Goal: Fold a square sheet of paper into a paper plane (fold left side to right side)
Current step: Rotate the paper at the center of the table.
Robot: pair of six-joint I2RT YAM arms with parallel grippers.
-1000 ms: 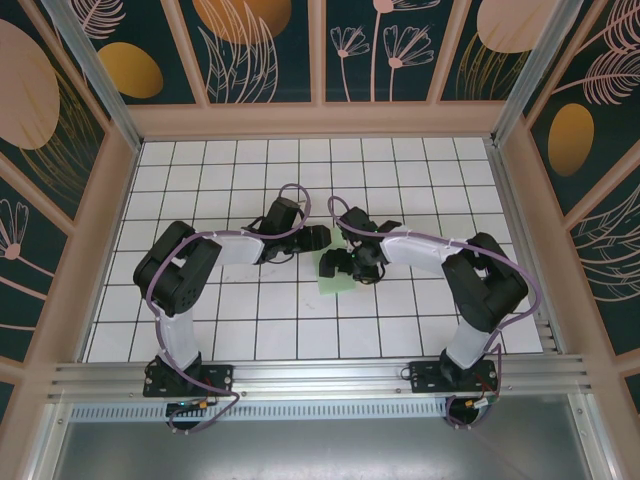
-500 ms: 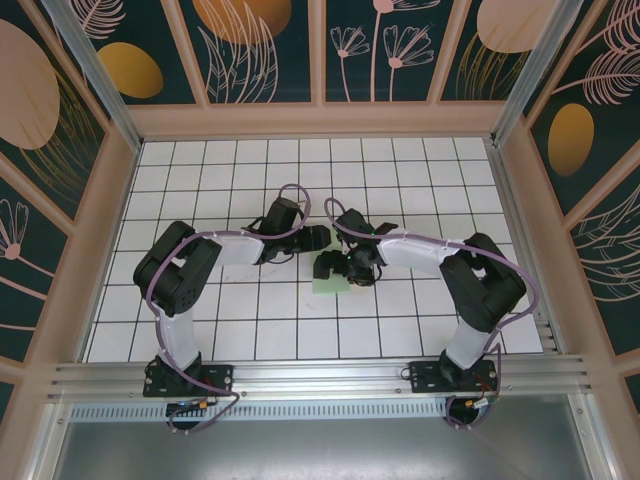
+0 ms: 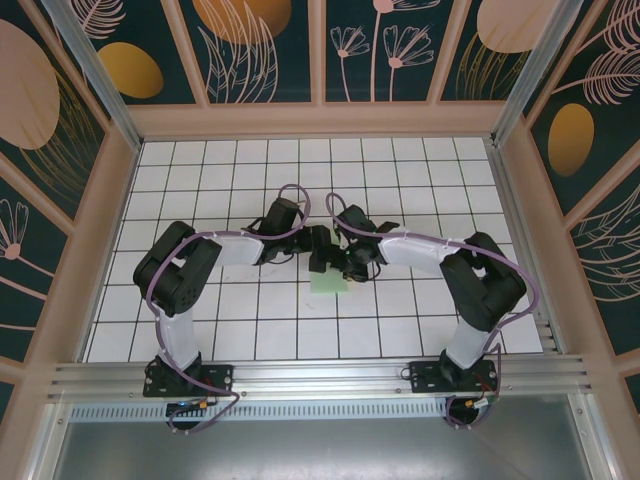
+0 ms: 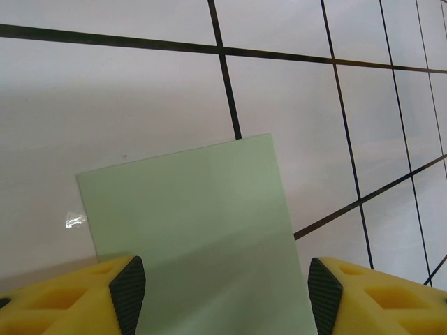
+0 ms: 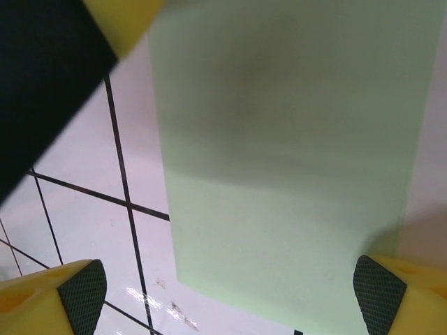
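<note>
1. We see the right gripper has shifted left over the paper sheet, close to the left gripper.
2. Both jaws stand open and grip nothing; the right is wider.
3. The sheet lies flat on the table, and we judge a fold is coming.

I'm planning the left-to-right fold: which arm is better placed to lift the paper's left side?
Probably left. The left gripper hangs open over the square sheet of paper toward that side; the right gripper, open wide, straddles it and could pin it.
</note>
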